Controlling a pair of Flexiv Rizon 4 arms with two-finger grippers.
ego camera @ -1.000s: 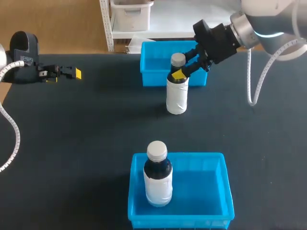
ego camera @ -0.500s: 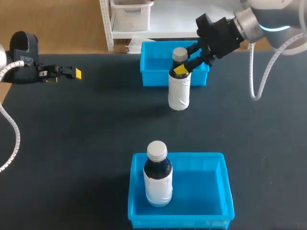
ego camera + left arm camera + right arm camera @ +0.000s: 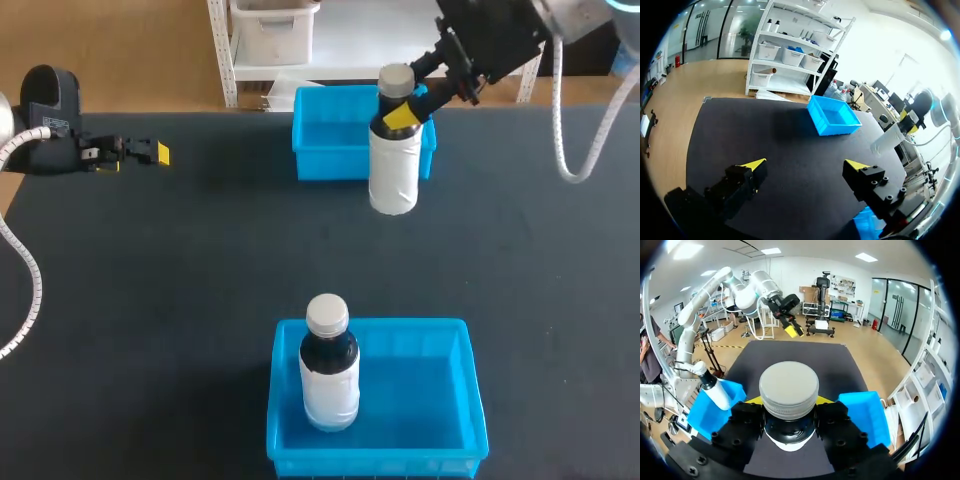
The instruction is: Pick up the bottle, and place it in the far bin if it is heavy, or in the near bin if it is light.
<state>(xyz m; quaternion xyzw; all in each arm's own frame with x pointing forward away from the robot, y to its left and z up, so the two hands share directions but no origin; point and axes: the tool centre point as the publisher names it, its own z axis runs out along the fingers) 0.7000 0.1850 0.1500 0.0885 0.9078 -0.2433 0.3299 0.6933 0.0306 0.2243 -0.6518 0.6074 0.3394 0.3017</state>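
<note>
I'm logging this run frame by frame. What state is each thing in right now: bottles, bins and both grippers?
held bottle: upright, capped, gripped at the neck.
right gripper: shut on the held bottle.
left gripper: open, holding nothing.
second bottle: upright, capped, standing in the near bin.
near bin: holds the second bottle.
far bin: empty.

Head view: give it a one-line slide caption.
Right gripper holds a bottle by its neck near the far bin; a second bottle stands in the near bin.
</note>
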